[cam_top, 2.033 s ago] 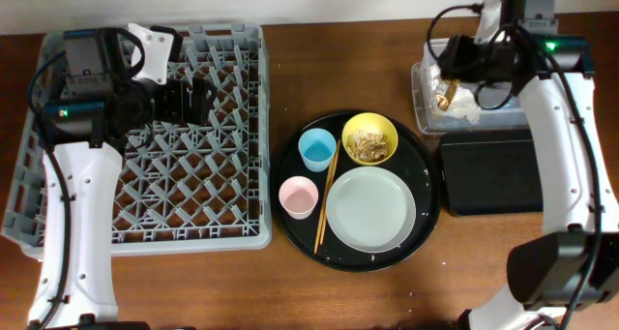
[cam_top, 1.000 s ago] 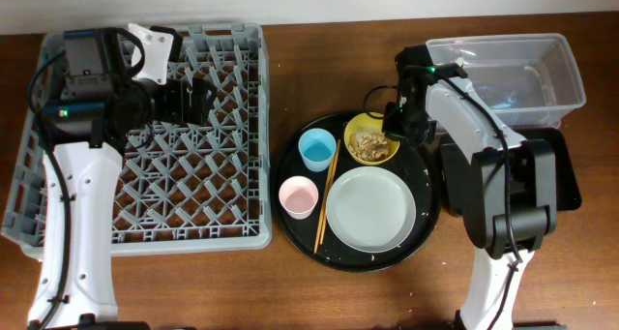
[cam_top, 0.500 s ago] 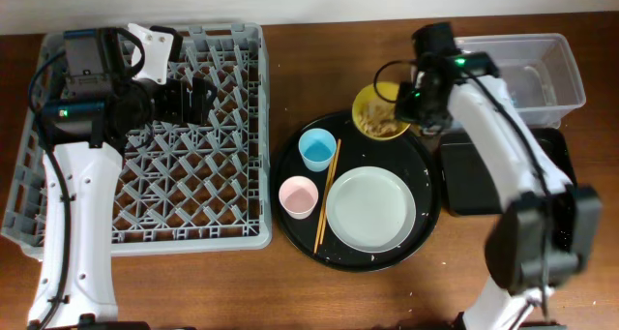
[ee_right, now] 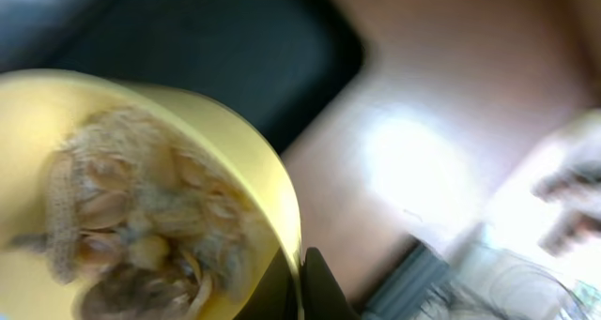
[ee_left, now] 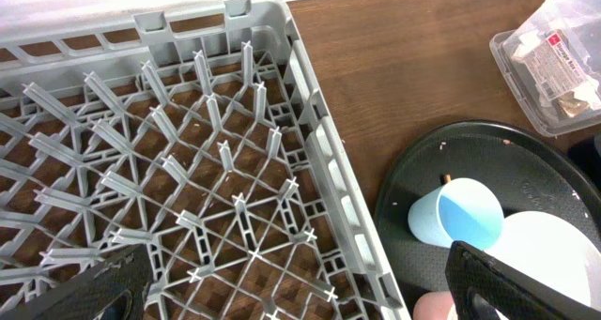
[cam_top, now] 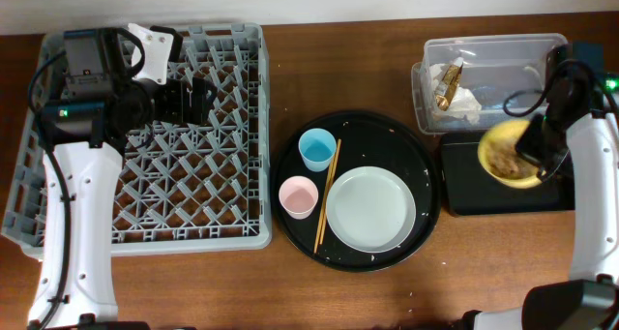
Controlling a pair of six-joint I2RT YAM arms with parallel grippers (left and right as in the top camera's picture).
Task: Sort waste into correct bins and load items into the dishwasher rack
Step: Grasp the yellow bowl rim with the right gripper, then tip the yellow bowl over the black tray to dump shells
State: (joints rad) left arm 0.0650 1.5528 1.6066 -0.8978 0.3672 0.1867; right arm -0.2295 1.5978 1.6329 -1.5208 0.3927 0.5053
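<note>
Bowl [cam_top: 503, 159] hangs above black tray [cam_top: 469, 190], rim in right jaws.

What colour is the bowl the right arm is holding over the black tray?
Yellow. The bowl shows it best in the right wrist view.

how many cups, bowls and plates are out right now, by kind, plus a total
cups: 2 (light blue cup, pink cup)
bowls: 1 (yellow bowl)
plates: 1 (white plate)
total: 4
</note>
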